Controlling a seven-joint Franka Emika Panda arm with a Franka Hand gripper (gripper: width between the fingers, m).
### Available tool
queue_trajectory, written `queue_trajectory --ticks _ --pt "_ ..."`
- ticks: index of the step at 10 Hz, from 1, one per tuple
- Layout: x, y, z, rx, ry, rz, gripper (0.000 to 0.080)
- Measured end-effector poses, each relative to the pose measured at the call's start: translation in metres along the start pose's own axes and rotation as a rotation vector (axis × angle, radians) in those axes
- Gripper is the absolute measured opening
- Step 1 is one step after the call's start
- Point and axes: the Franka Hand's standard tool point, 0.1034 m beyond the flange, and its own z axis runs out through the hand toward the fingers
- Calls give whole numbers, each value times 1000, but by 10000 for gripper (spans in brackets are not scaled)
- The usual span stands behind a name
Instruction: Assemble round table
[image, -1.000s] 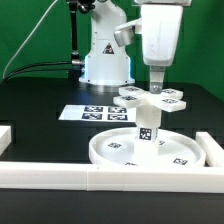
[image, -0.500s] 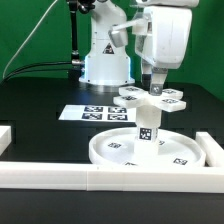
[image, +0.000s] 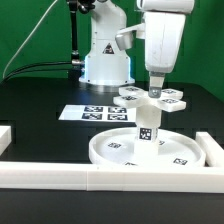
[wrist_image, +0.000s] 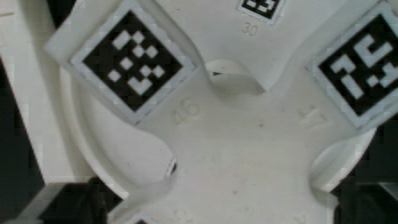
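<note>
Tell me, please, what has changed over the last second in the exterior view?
The arm's wrist turned one way and back again with the gripper down at the middle of the four-armed cross piece, which sits on the short post; the cross's tags appear unmoved. The round disc, marker board and border rails stayed put.

- My base (image: 105, 55), upper centre of the exterior view, is a rounded white housing — it carries a black triangular mark on a white label.
- My arm (image: 120, 22) is glossy white.
- My hand block (image: 165, 45) at upper right is a boxy white shell.
- My gripper (image: 157, 88) ends in slim dark fingers.
- Black cables (image: 40, 40) trail off at upper left.
</note>
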Motion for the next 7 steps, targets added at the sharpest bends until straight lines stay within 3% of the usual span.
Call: queue_trajectory --ticks 7 --pt "-6 -4 13 19 -6 9 649"
